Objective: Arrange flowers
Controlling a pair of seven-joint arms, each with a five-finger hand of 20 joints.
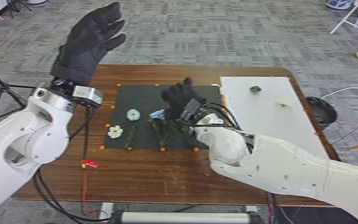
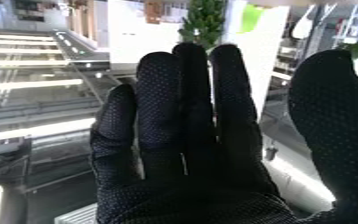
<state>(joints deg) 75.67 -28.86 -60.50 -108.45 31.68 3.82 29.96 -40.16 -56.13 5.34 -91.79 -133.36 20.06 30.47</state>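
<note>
Left hand [image 1: 85, 50] at the upper left of the head view, fingers straight and loosely parted, well apart from the brown desk [image 1: 171, 182]; right hand [image 1: 183, 98] at mid-frame over the dark mat [image 1: 145, 92], with a blue flower [image 1: 158, 114] just beside it; left of centre, a pale blue flower [image 1: 133, 114] and a white flower [image 1: 115, 131] lie on the mat; a white board [image 1: 278, 120] lies at right. Right wrist view: the right hand [image 2: 198, 177] is wide, fingers straight, thumb well apart from them.
</note>
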